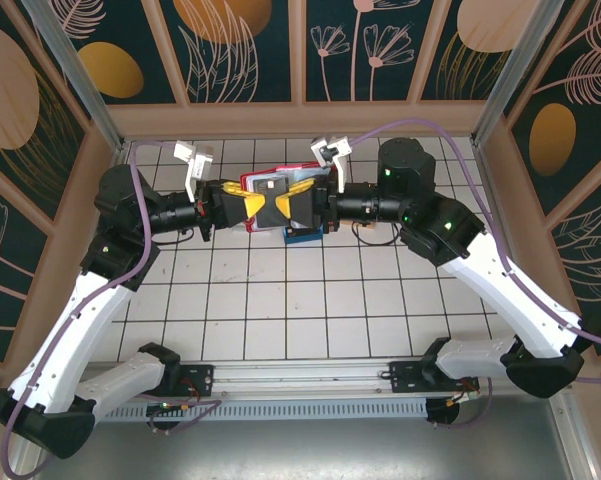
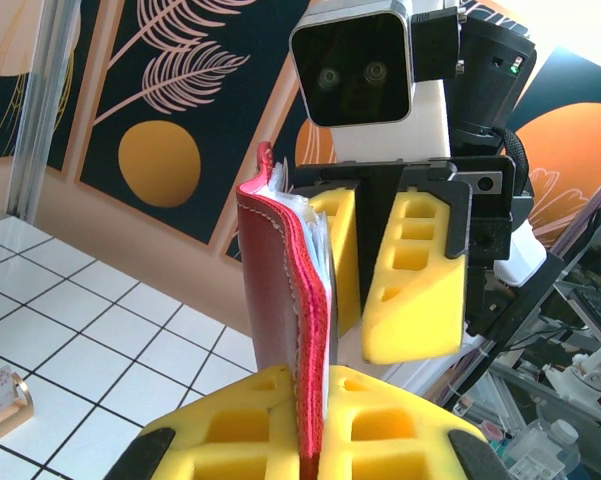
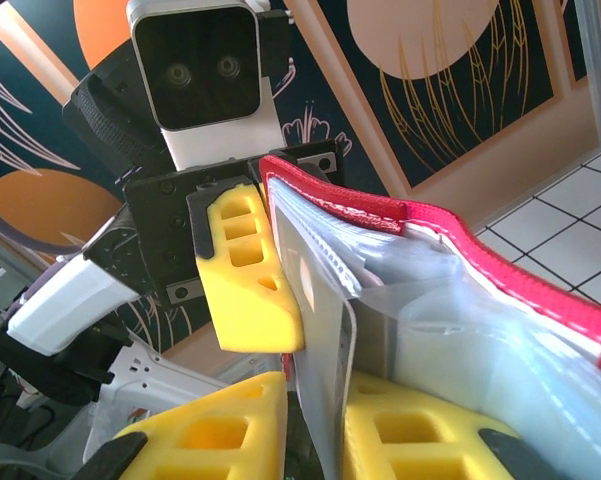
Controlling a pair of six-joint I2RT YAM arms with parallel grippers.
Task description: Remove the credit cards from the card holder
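The red card holder (image 1: 265,183) hangs above the tiled table between both grippers. My left gripper (image 2: 315,385) is shut on its red edge (image 2: 275,280), holding it upright. From the other side, my right gripper (image 3: 315,385) has its yellow jaws narrow around a grey credit card (image 3: 330,300) in a see-through pocket. A slim dark gap still shows beside the left jaw. The holder's red cover (image 3: 460,225) and greyish pockets fan open to the right. In the top view the left gripper (image 1: 255,205) and the right gripper (image 1: 288,207) stand nearly tip to tip.
A blue block (image 1: 302,237) lies on the white tiles (image 1: 280,300) just under the grippers. A copper-coloured block (image 2: 0,400) sits on the tiles at lower left. Wooden walls with dark leaf panels close in the back and sides.
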